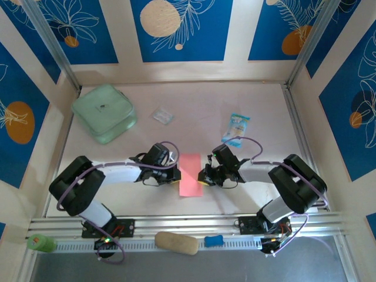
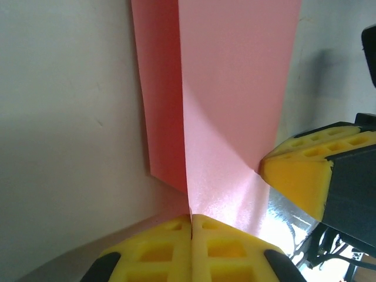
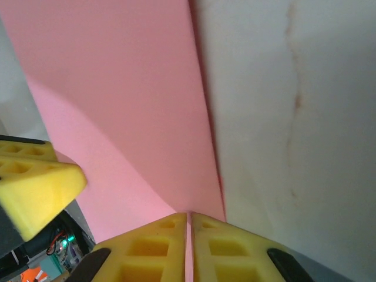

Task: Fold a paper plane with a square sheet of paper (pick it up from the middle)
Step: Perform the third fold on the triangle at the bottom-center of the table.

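Observation:
The square sheet of paper (image 1: 189, 174) is salmon pink and lies folded lengthwise into a tall narrow rectangle at mid-table between the two arms. My left gripper (image 1: 175, 170) is shut on its left edge; in the left wrist view the yellow pads (image 2: 192, 218) meet on the crease of the paper (image 2: 235, 88). My right gripper (image 1: 203, 176) is slightly open at the right edge, with a sliver of the pink paper (image 3: 117, 88) between its pads. Each wrist view shows the other gripper's yellow finger (image 2: 294, 176) (image 3: 35, 182) at the sheet's far side. The paper plane is not yet made.
A mint-green pouch (image 1: 104, 113) lies at the back left, a small clear wrapper (image 1: 163, 115) at the back centre, and a blue-and-white snack packet (image 1: 236, 128) behind the right arm. A beige lump (image 1: 176, 242) and a blue piece (image 1: 214, 240) rest on the near rail.

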